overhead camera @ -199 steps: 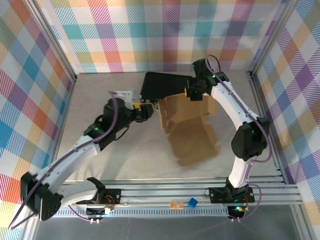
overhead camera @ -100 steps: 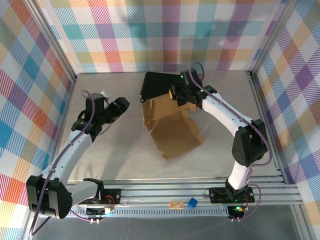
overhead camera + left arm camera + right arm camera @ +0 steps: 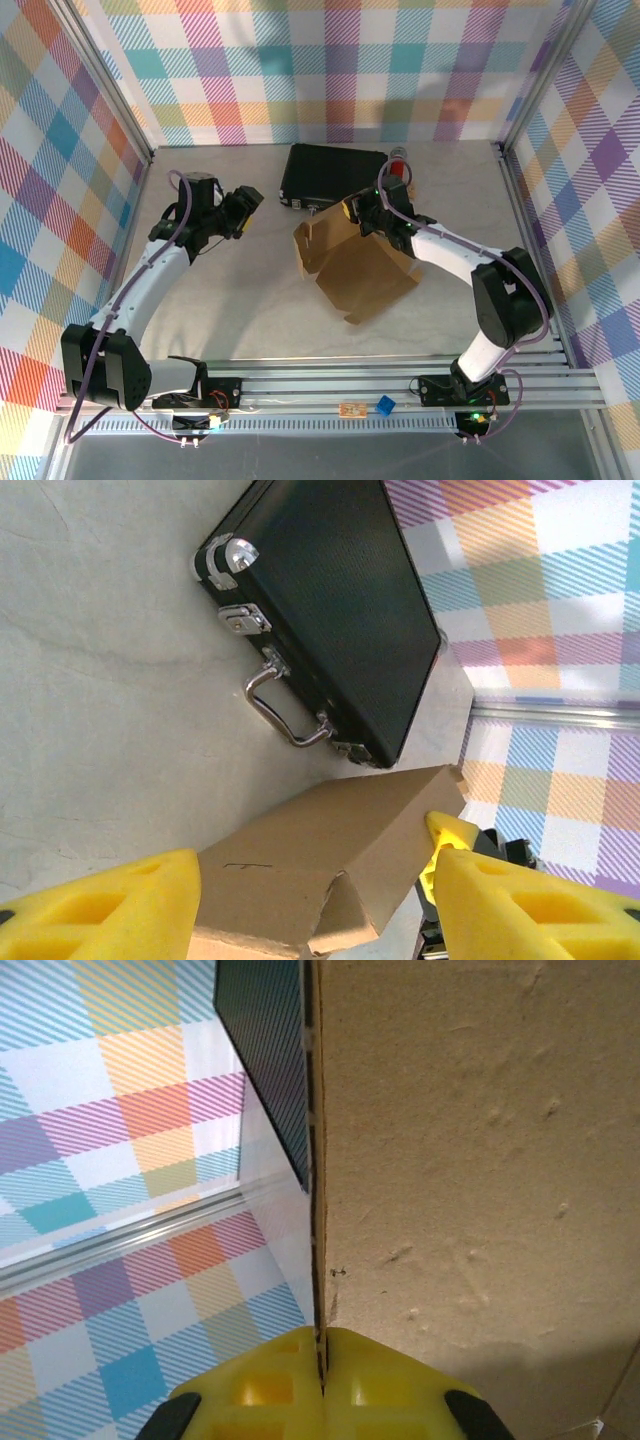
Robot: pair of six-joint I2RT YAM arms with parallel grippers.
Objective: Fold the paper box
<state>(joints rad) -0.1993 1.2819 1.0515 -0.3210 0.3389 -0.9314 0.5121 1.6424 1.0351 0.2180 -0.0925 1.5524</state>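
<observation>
From above, the paper box point(image 3: 360, 270) sits near the middle of the tabletop point(image 3: 230, 300), just in front of a black hard case point(image 3: 335, 170). It is half formed: a brown panel slopes toward the near edge and a wall stands raised on its left. The right end effector point(image 3: 358, 212) meets the box at its far edge. That arm rises along the right side, then bends back toward the centre with the wrist low over the cardboard. The left arm reaches forward with its elbow out. The left end effector point(image 3: 245, 208) points toward the box from the left, well apart from it.

In the left wrist view, the two yellow fingers point(image 3: 100, 905) stand wide apart with nothing between them, so this end effector is open. Beyond them are a folded corner of the box and the case with its metal handle.

In the right wrist view, a thin cardboard edge runs straight down between the yellow pads point(image 3: 260, 1390), which are closed tightly on it. This end effector is gripping the box.

The corrugated board looks light and stiff across each panel, but it should hinge readily at its creases. It would likely slide on the smooth surface unless pinned, and hard pinching could kink it. A free panel edge close to a crease looks like the soundest place for the left fingers to take hold.
</observation>
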